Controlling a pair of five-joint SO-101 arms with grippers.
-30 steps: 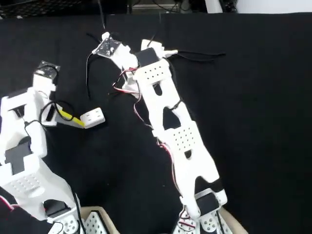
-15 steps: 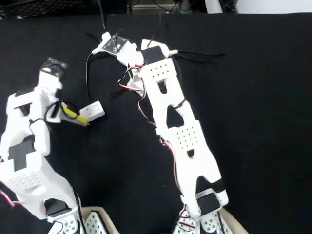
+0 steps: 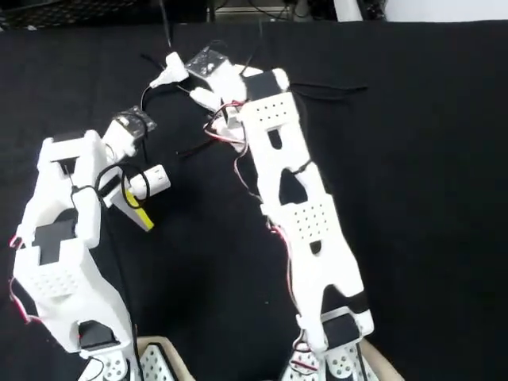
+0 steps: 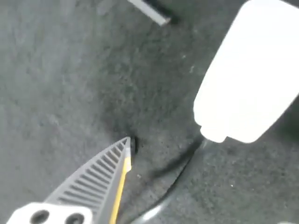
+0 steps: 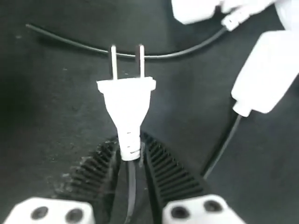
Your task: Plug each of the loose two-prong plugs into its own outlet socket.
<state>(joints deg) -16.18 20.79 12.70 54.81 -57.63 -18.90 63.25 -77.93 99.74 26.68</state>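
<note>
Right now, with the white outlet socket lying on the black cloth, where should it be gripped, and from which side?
Grip the white outlet socket across its two long sides, at mid-body, coming down from above: it lies flat on the black cloth, so both sides look free. Avoid the narrow end where its black cord leaves.

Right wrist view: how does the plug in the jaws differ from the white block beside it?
The plug shows two bare metal prongs; the socket block shows none. The plug tapers to a thin neck, clamped in the jaws of the right gripper; the block is broad, rounded and lies free on the cloth. Both are white with a black cord.
</note>
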